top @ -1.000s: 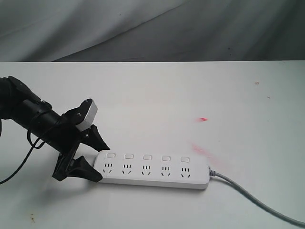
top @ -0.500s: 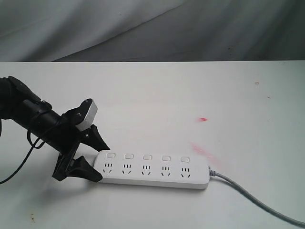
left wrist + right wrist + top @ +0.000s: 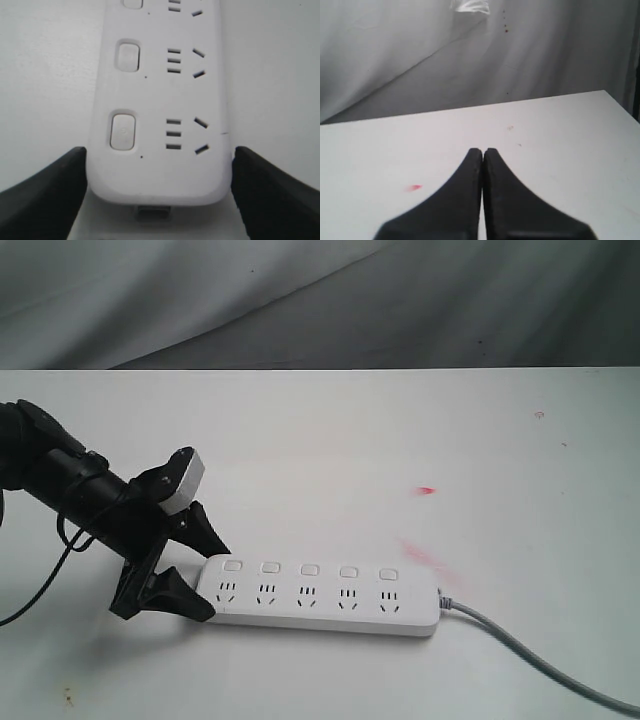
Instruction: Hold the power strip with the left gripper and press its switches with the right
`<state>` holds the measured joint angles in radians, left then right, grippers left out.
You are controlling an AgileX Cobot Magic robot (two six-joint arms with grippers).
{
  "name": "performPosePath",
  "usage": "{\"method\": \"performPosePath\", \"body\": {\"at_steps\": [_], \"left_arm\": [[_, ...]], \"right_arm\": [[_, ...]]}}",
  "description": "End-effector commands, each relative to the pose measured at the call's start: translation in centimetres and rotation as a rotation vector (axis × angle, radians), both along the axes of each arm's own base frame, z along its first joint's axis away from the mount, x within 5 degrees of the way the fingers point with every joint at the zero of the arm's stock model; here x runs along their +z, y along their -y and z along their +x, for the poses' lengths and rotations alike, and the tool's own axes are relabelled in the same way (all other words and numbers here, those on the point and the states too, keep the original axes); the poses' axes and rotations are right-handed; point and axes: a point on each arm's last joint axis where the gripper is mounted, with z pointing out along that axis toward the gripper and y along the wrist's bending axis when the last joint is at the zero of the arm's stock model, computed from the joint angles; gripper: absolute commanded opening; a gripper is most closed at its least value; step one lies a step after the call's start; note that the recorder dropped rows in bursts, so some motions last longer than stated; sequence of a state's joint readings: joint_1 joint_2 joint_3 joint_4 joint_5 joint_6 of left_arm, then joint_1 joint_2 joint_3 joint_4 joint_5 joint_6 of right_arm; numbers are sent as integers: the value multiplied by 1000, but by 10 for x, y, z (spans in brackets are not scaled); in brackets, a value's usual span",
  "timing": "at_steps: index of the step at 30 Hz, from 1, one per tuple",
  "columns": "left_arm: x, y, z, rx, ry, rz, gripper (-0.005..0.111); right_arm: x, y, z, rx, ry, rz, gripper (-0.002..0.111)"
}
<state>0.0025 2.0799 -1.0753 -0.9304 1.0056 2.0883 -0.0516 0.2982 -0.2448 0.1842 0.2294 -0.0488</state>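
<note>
The long flat white plastic power strip (image 3: 320,598) lies flat on the white table (image 3: 330,430), toward 6 o'clock in the exterior view. Its grey cable (image 3: 530,655) leaves the 3 o'clock end and trails off toward 4 o'clock. At the strip's 9 o'clock end the left gripper (image 3: 215,583) straddles it, jaws spread to the strip's width with one dark finger (image 3: 50,195) against each long side. It looks clamped on the strip, though how firmly cannot be told. The five small white rounded-square switches (image 3: 309,569) run in a row along the strip's 12 o'clock edge, with nothing on them. The right gripper (image 3: 483,155) is outside the exterior view; its wrist camera shows its fingers pinched together on nothing, above bare table with a red smear (image 3: 413,188). The hold seems made and the pressing not begun. Next, the right arm must come over the strip and set its closed tips squarely on one switch, pushing straight down so the strip does not skid.
</note>
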Motion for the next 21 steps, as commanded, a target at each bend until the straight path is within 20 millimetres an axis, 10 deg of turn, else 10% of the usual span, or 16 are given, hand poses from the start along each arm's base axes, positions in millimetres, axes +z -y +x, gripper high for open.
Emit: {"method": "performPosePath", "body": {"at_steps": [1,21], "left_arm": [[-1,1,0,-2,4,2,47],[-1,1,0,-2,4,2,47]], "right_arm": [[-26,1,-7,-13,-8,-38,0],[-67,5,-26,-101,5,-47,0]]}}
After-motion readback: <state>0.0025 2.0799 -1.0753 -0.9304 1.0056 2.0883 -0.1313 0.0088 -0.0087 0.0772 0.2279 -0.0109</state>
